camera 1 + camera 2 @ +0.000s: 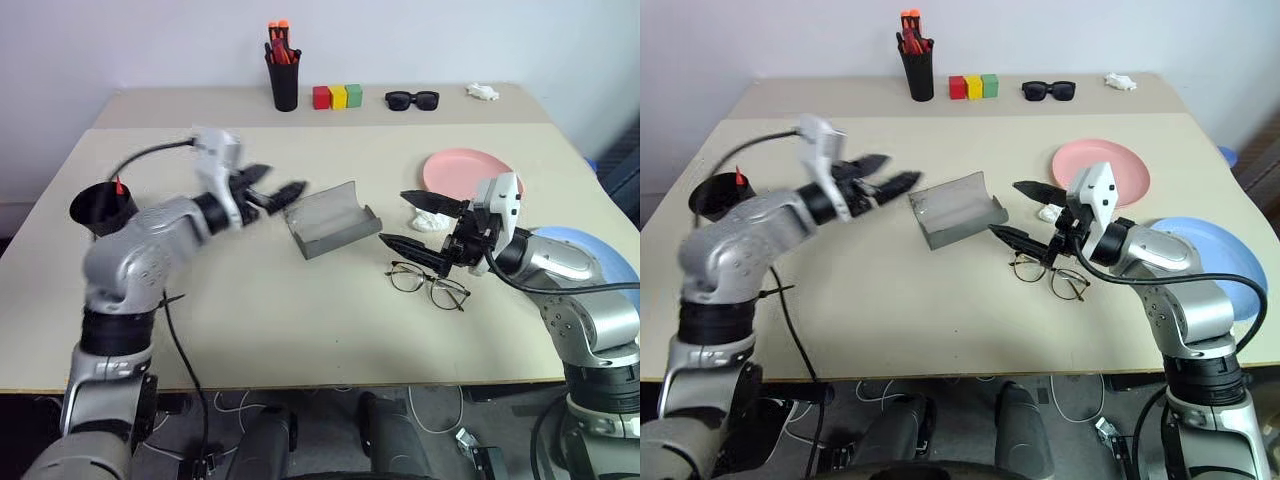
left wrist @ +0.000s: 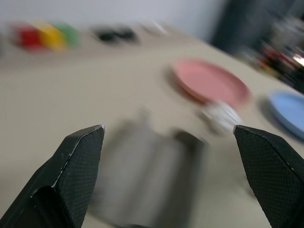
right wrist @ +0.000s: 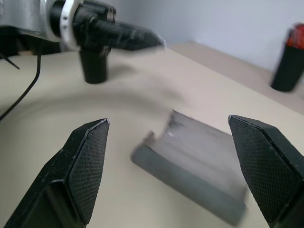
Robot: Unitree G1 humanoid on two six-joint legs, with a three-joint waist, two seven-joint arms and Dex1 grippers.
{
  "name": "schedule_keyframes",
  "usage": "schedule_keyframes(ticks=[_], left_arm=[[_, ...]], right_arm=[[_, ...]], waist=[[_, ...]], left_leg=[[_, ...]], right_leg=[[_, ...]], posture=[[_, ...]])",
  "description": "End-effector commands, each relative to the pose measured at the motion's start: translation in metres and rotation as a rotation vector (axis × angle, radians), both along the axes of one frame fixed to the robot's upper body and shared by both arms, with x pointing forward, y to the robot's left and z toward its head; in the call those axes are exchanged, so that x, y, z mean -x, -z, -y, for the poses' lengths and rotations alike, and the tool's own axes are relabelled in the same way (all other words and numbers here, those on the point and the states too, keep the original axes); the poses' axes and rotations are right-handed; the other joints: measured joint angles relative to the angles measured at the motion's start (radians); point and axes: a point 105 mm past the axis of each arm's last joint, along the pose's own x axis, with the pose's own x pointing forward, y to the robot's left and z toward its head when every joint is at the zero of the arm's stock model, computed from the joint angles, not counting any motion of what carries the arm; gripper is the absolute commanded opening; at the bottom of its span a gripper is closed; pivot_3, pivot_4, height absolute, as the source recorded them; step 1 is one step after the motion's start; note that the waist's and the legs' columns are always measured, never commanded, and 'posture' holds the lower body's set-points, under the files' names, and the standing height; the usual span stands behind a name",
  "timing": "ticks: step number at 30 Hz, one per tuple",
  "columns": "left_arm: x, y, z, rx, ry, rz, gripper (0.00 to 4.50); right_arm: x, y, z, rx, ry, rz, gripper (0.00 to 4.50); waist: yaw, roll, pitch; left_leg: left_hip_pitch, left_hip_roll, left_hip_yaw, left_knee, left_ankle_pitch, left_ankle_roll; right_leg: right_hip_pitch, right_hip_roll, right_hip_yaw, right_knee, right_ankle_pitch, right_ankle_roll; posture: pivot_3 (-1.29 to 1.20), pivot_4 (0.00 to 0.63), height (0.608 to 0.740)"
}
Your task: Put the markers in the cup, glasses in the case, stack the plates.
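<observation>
The grey case [image 1: 330,222] lies open at the table's middle. My left gripper [image 1: 275,185] hovers open just left of it, pointing at it, with nothing between its fingers. The wire-frame glasses [image 1: 428,283] lie right of the case. Above them my right gripper [image 1: 393,217] is open and empty, pointing left towards the case [image 3: 194,161]. The black cup [image 1: 100,208] stands at the left edge with a red marker [image 1: 118,185] sticking out of it. The pink plate [image 1: 465,170] lies far right, and the blue plate [image 1: 600,250] sits nearer, partly behind my right arm.
A small crumpled white thing [image 1: 432,222] lies by the pink plate. Along the back stand a black pen pot [image 1: 283,80] with red and orange pens, coloured blocks [image 1: 337,96], black sunglasses [image 1: 412,99] and a white object [image 1: 482,92].
</observation>
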Motion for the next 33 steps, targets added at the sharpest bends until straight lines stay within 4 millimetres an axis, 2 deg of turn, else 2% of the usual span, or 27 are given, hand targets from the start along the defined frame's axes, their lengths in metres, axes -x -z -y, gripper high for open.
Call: schedule_keyframes(ticks=[1, 4, 8, 12, 15, 17, 22, 25, 28, 33], left_arm=[[-0.003, 0.017, 0.017, -0.086, 0.121, -0.036, 4.47], [-0.011, 0.041, 0.034, -0.184, 0.180, -0.091, 4.47], [-0.025, 0.041, 0.054, -0.190, 0.179, -0.037, 4.47], [-0.021, 0.051, 0.066, -0.196, 0.233, -0.043, 4.47], [-0.017, 0.058, 0.067, -0.214, 0.257, -0.066, 3.66], [-0.018, 0.062, 0.065, -0.233, 0.250, -0.074, 2.62], [-0.025, 0.064, 0.066, -0.257, 0.220, -0.070, 0.16], [-0.024, 0.059, 0.066, -0.241, 0.238, -0.072, 0.03], [-0.019, 0.051, 0.056, -0.245, 0.300, -0.061, 0.03], [-0.011, 0.035, 0.015, -0.279, 0.436, -0.032, 0.03]], right_arm=[[0.003, -0.014, 0.004, 0.000, 0.025, 0.075, 4.11], [0.006, -0.014, 0.006, 0.002, 0.040, 0.085, 4.11], [0.008, -0.013, 0.010, 0.010, 0.070, 0.089, 4.11], [0.013, 0.000, 0.018, 0.037, 0.096, 0.051, 4.11], [0.017, 0.013, 0.031, 0.076, 0.128, 0.021, 4.11], [0.018, 0.014, 0.034, 0.077, 0.143, 0.022, 4.11], [0.019, 0.011, 0.028, 0.061, 0.135, 0.037, 4.11], [0.018, 0.010, 0.026, 0.057, 0.133, 0.044, 4.11], [0.017, 0.008, 0.025, 0.057, 0.135, 0.053, 4.11], [0.016, 0.008, 0.023, 0.055, 0.131, 0.057, 4.11]], waist=[[-0.003, 0.000, 0.000], [0.005, 0.000, 0.000], [0.011, 0.000, 0.000], [0.009, 0.000, 0.000], [0.007, 0.000, 0.000], [0.005, 0.000, 0.000], [0.007, 0.000, 0.000], [0.010, 0.000, 0.000], [0.007, 0.000, 0.000], [0.001, 0.000, 0.001]], left_leg=[[0.000, 0.000, 0.000, 0.000, 0.000, 0.000], [-0.001, 0.001, 0.000, 0.000, 0.000, 0.000], [-0.002, 0.000, 0.000, 0.001, 0.000, 0.000], [-0.002, 0.000, 0.000, 0.000, 0.000, 0.000], [-0.002, 0.000, 0.000, 0.000, 0.000, 0.000], [-0.001, 0.000, 0.000, 0.000, 0.000, 0.000], [-0.001, 0.000, 0.000, 0.000, 0.000, 0.000], [-0.001, 0.000, 0.000, 0.001, 0.000, 0.000], [-0.001, 0.000, 0.000, 0.001, 0.000, 0.000], [-0.001, 0.001, 0.000, 0.000, 0.000, 0.000]], right_leg=[[-0.001, 0.000, 0.000, 0.000, 0.000, 0.000], [-0.001, 0.001, 0.000, 0.000, 0.000, 0.000], [-0.001, 0.000, 0.000, -0.001, 0.000, 0.000], [-0.001, 0.000, 0.000, -0.001, 0.000, 0.000], [-0.001, 0.000, 0.000, -0.001, 0.000, 0.000], [-0.001, 0.000, 0.000, -0.001, 0.000, 0.000], [-0.001, 0.000, 0.000, 0.000, 0.000, 0.000], [0.000, 0.000, 0.000, -0.001, 0.000, 0.001], [0.000, 0.000, 0.000, 0.000, 0.000, 0.001], [-0.002, 0.000, 0.000, 0.001, 0.000, 0.000]], posture=[[0.00, 0.150, 0.740], [0.00, 0.150, 0.740], [0.00, 0.150, 0.740], [0.00, 0.150, 0.740], [0.00, 0.150, 0.740], [0.00, 0.150, 0.740], [0.00, 0.150, 0.740], [0.00, 0.150, 0.740], [0.00, 0.150, 0.740], [0.00, 0.150, 0.740]])
